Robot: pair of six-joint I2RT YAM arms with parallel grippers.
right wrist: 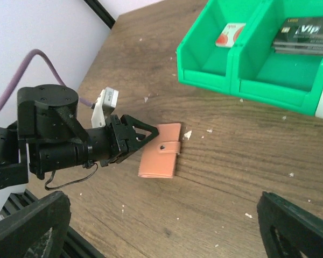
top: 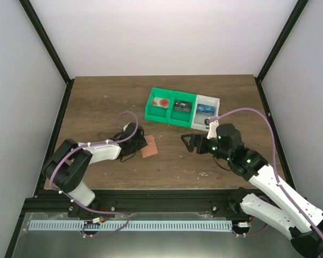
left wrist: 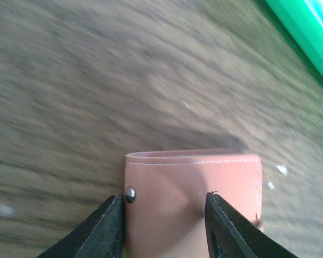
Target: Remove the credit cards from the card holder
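"VIP" on black bin item (right wrist: 304, 33)

Brightness: soft, even light is filling all three views; the white walls are reading pale and flat.
Shadows: the card holder (right wrist: 160, 151) is casting only a faint, short shadow on the desk (right wrist: 237, 161).
Glare: the green bin (left wrist: 307, 27) is blooming bright at the top right corner of the left wrist view.
Blur: the desk grain is smearing into streaks in the left wrist view, while the card holder's stitching and stud are staying sharp.
Focus: the right pincer fingers (right wrist: 27, 228) are showing soft and dark at the bottom corners.
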